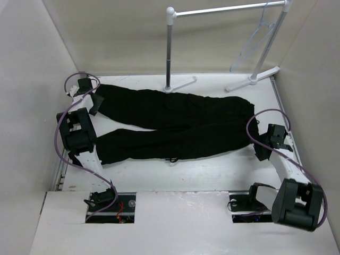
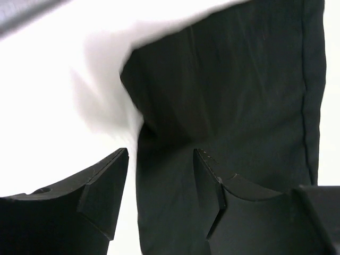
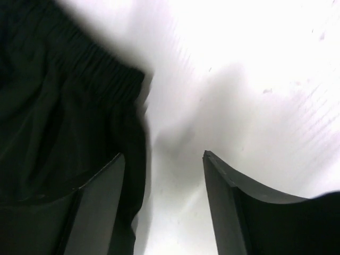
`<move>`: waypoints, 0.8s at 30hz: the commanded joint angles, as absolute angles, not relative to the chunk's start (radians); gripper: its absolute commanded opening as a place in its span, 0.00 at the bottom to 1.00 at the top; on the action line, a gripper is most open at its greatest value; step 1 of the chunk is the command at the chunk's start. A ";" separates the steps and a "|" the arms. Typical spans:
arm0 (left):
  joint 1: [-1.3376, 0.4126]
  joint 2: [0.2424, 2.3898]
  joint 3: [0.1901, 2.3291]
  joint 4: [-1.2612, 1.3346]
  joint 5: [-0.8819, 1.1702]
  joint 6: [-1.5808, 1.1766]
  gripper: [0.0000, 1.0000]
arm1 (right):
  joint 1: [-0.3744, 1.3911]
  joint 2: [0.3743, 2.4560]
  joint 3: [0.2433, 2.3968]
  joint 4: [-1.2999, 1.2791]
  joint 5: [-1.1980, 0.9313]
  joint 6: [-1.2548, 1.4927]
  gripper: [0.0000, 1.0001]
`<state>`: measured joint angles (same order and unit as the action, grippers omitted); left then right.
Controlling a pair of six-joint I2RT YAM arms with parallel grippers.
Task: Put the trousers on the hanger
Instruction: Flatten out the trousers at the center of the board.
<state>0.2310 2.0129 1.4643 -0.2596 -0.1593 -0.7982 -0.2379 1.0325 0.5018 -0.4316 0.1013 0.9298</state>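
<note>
The trousers (image 1: 170, 127) lie flat across the middle of the worktop (image 1: 212, 170). Their two legs run out toward 9 o'clock and the gathered waist sits toward 3 o'clock. The hanger (image 1: 255, 40) is well apart from them at about 1 o'clock, hooked over the top bar of the white garment rack (image 1: 223, 10) at the far edge. The left tool (image 2: 160, 154) hangs over the leg ends with its jaws spread wide and nothing clamped between them. One finger is above bare worktop and the other above black fabric, so the cloth's edge falls in the gap. The right tool (image 3: 163, 155) is at the waist, also gaping and holding nothing. One finger is over the elastic waistband and the other over bare worktop. Whether either tool touches the cloth cannot be told.
</note>
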 commanded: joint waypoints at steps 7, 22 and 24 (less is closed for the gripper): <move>0.269 2.123 1.603 -0.275 -0.109 -0.805 0.43 | -0.246 1.342 0.629 -0.163 0.009 0.906 0.51; 0.289 2.155 1.683 -0.273 -0.136 -0.838 0.24 | -0.312 1.062 0.729 -0.744 0.094 0.844 0.01; 0.291 2.157 1.700 -0.279 -0.137 -0.850 0.24 | -0.338 1.040 0.704 -0.765 0.087 0.833 0.00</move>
